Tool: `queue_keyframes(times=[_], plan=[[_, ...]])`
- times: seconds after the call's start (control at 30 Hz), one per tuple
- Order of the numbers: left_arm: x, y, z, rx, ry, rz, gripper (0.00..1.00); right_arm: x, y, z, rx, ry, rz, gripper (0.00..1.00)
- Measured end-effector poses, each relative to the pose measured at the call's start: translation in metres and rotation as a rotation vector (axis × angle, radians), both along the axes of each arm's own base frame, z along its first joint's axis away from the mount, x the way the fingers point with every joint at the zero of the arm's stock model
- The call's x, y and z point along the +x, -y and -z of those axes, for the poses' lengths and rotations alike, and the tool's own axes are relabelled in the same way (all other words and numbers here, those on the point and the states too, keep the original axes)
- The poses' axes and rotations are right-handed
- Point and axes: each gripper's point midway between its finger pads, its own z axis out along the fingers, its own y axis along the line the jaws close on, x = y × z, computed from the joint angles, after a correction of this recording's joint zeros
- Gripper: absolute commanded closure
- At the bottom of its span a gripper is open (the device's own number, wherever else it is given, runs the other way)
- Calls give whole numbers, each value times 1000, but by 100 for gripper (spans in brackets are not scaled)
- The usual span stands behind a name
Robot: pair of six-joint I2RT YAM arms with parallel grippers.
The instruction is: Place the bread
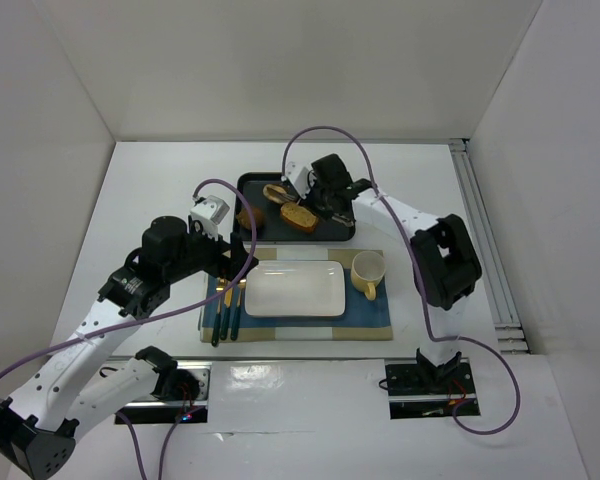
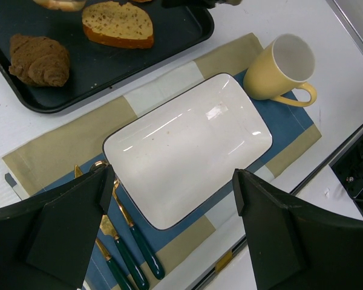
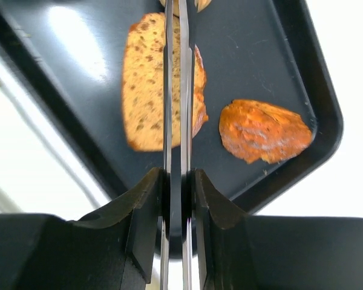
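**Right arm is the one lined up on the bread**

The seeded bread slice [image 3: 148, 90] lies flat in the black tray [image 3: 260, 54] near the desk's far edge. It's directly under the right gripper [image 3: 176, 12], whose fingers are pinched together on something thin and run along its long axis. The left gripper [image 2: 172, 181] hangs spread wide over the plate [image 2: 187, 145], farther off.

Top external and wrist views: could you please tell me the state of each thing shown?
White plate: empty.
Yellow mug: upright, empty.
Bread slice: flat on the black tray, ungripped.
Croissant: on the tray.
Left gripper: open, over the plate.
Right gripper: shut on something thin, over the bread slice.
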Motion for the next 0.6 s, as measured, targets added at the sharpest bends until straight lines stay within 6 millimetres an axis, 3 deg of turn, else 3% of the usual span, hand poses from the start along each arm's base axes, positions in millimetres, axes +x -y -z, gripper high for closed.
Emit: queue_keyframes(times=[0.13, 0.27, 0.33, 0.43, 0.6], plan=[[0, 0, 0, 0, 0, 0, 2, -22, 7, -40, 73, 32, -23, 77], [0, 0, 0, 0, 0, -1, 2, -67, 19, -93, 160, 81, -94, 77], [0, 0, 0, 1, 0, -2, 2, -95, 29, -107, 178, 83, -146, 75], [0, -1, 0, 2, 1, -4, 2, -137, 43, -104, 168, 36, -211, 74], [1, -2, 0, 5, 2, -12, 2, -189, 63, -70, 103, -133, -277, 73]])
